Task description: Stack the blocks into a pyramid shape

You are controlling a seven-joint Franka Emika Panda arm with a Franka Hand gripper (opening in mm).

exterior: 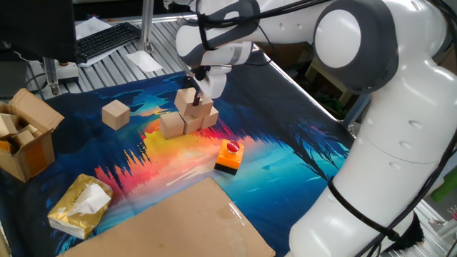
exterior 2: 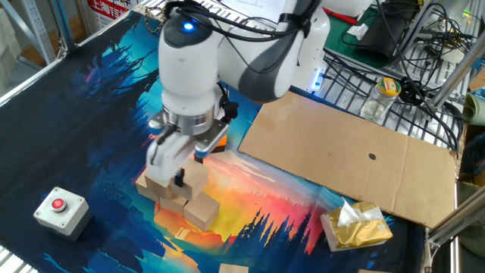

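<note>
On the counter, near the middle of the printed mat, my gripper hangs over the block row, closed on one block that sits at second-tier height above the row. Whether that block rests on the row or is only held just above it, I cannot tell.

Progress, as a judgement: the base appears laid, and the second tier has one block, with its second being added. Remaining work: finish the second tier, then place the top block.

Count:
- Base row: three blocks seem to lie side by side, touching; my arm hides part of the row in the other fixed view, so the count is uncertain.
- Second tier: one block, besides the held one.
- Held block: one.
- Loose block: one, well apart to the side of the row.
- A further block: one, cut off at the bottom edge of the other fixed view; it may be the same loose one.

Also present: two button boxes, one cardboard sheet
</note>
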